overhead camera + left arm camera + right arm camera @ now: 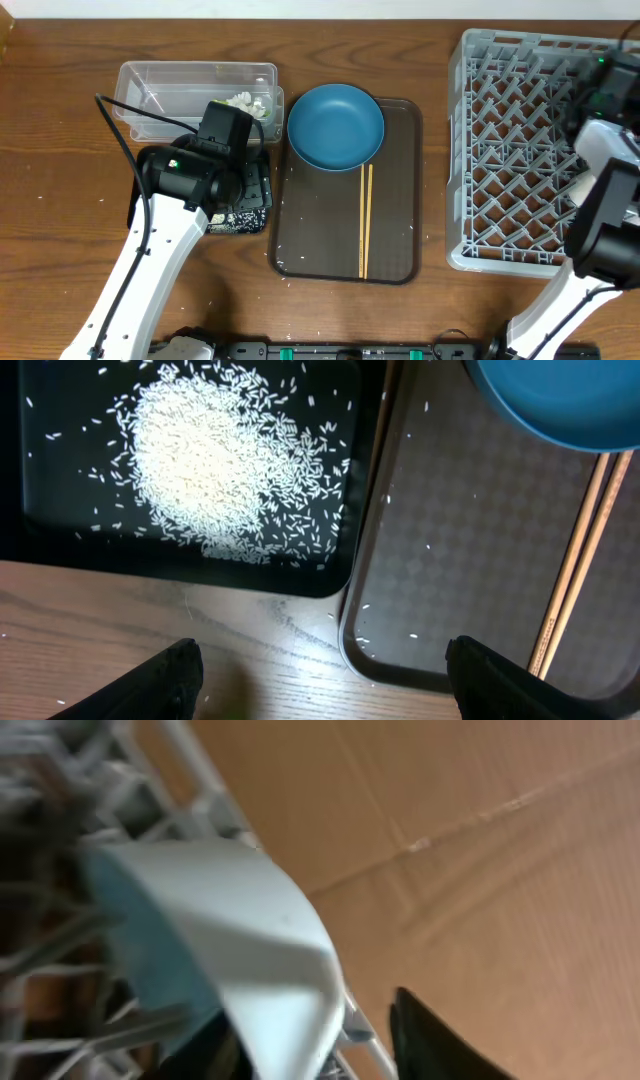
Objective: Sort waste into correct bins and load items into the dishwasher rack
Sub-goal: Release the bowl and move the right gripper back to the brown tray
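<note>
Flagging: your left gripper (pixel 325 680) hung wide and empty over the black tray (pixel 40 480), chopsticks (pixel 578 550) lay to its right, running near-to-far; right gripper (pixel 320 1042) was partly open, though whether its fingers were moving couldn't be told

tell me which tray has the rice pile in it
The shallow black tray, left of the brown serving tray; the white rice pile fills its middle. The brown one carries only the blue dish, chopsticks and stray grains.

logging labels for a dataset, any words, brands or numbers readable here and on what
None can be read. No print shows on the tub, black tray, dish, brown tray or rack. The right wrist view is too blurred to read anything.
</note>
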You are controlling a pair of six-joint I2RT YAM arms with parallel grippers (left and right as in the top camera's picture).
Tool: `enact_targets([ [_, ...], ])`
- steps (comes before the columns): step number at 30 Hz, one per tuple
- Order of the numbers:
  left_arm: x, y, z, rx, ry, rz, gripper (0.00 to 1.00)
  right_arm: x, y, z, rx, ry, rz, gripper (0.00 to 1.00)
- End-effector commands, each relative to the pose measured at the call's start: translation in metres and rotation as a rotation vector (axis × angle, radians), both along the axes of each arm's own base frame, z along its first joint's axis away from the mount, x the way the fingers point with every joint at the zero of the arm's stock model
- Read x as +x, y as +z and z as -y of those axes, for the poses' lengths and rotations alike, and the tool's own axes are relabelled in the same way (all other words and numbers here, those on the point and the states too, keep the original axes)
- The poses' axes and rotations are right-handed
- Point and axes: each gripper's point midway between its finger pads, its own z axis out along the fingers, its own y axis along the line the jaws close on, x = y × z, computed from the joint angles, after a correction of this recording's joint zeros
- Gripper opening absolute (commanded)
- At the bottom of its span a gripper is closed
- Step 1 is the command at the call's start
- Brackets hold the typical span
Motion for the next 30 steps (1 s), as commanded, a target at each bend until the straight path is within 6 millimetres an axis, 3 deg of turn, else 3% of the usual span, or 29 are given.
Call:
enact_targets([
  [1, -0.001, -0.003, -0.002, 0.007, 0.012, -0.015, 0.81, 0.010, -0.007, -0.014, 0.008, 0.024, 0.014, 0.52],
  [5, -0.002, -0.003, -0.002, 0.007, 0.012, -0.016, 0.81, 0.016, 0.003, -0.026, 0.016, 0.051, 0.053, 0.62],
  [9, -0.002, -0.003, -0.002, 0.007, 0.012, -0.016, 0.81, 0.032, 0.018, -0.048, 0.133, 0.198, 0.126, 0.66],
  [15, -0.002, -0.003, -0.002, 0.007, 0.012, -0.016, 0.81, 0.044, 0.036, -0.103, 0.462, 0.472, 0.255, 0.70],
  [18, -0.002, -0.003, -0.002, 0.007, 0.012, -0.016, 0.81, 0.045, 0.041, -0.160, 0.728, 0.635, 0.320, 0.71],
  [20, -0.002, -0.003, -0.002, 0.008, 0.012, -0.017, 0.81, 0.042, 0.044, -0.203, 0.924, 0.727, 0.361, 0.64],
  [23, -0.002, -0.003, -0.002, 0.008, 0.012, -0.017, 0.81, 0.031, 0.046, -0.267, 1.198, 0.807, 0.376, 0.61],
  [26, -0.002, -0.003, -0.002, 0.008, 0.012, -0.016, 0.81, 0.011, 0.036, -0.327, 1.411, 0.854, 0.278, 0.61],
  [30, -0.002, -0.003, -0.002, 0.008, 0.012, -0.016, 0.81, -0.029, 0.012, -0.388, 1.512, 0.842, 0.044, 0.62],
])
